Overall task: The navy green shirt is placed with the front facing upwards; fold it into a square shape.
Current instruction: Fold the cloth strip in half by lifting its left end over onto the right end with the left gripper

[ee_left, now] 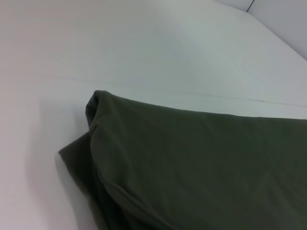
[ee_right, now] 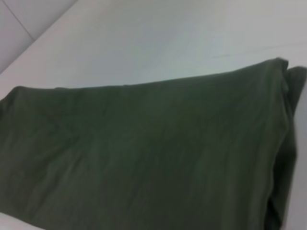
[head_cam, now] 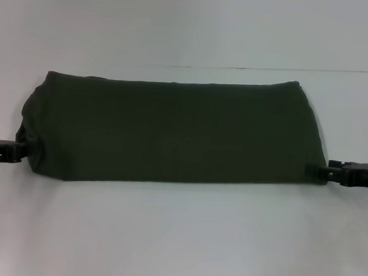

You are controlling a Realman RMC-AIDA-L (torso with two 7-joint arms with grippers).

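White tabletop [head_cam: 178, 238] fills the head view from edge to edge, smooth and matte, with a thin dark seam running across the upper right of the frame, and nothing else lies on it near the cloth. Across the middle of the frame sits the navy green shirt [head_cam: 172, 134], folded into a wide band whose long axis runs left to right, its far edge straight and its near edge slightly bowed. Only plain dark olive fabric faces up, soft cotton with faint creases, no lettering on show. Its left end is rounded and bunched, its right end slopes down to a point. At the lower left corner of the cloth the left gripper [head_cam: 22, 152] comes in from the frame edge, black and blocky, its tips right against the fabric; whether it is clamped on the cloth I cannot tell. At the lower right corner the right gripper [head_cam: 324, 172] meets the fabric the same way, and its grip is equally unclear. In the left wrist view the shirt [ee_left: 201, 172] shows stacked layers at a folded corner; in the right wrist view the shirt [ee_right: 144, 153] spreads broad and smooth, layered at one edge.
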